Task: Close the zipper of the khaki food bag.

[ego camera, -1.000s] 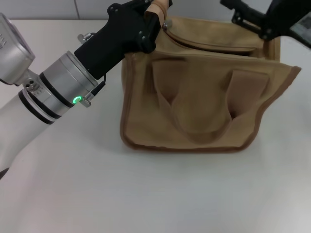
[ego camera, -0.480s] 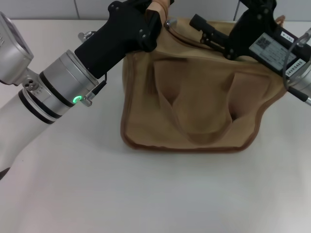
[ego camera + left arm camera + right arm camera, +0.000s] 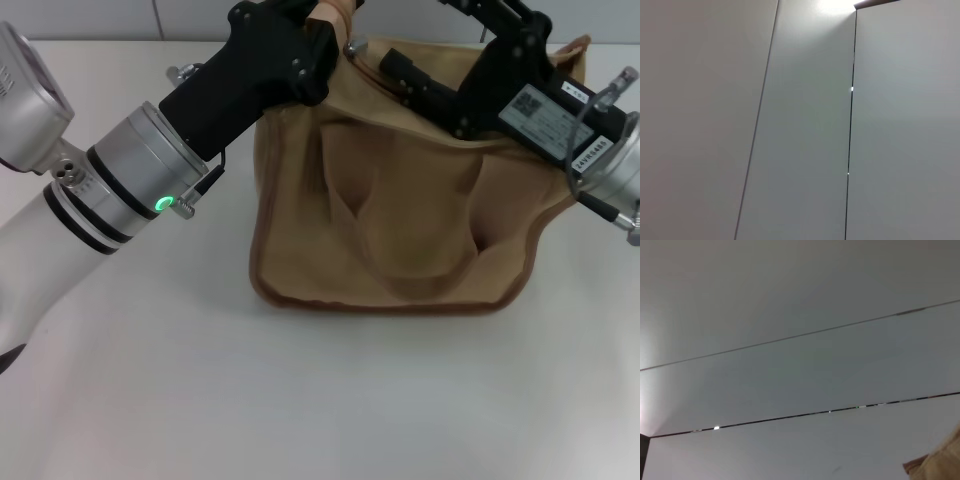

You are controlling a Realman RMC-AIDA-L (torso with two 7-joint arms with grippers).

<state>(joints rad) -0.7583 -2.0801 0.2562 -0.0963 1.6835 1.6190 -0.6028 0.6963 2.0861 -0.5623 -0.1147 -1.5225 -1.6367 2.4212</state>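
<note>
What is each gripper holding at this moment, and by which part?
The left gripper is at the khaki food bag's top left corner and seems to pinch it there. The right gripper reaches over the zipper; it is open and holds nothing.

Left hand (image 3: 325, 25) and right hand (image 3: 400, 65) both reach forward, wrists angled inward toward each other.

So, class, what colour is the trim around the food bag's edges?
Darker brown trim against the khaki food bag, clearest in the head view.
</note>
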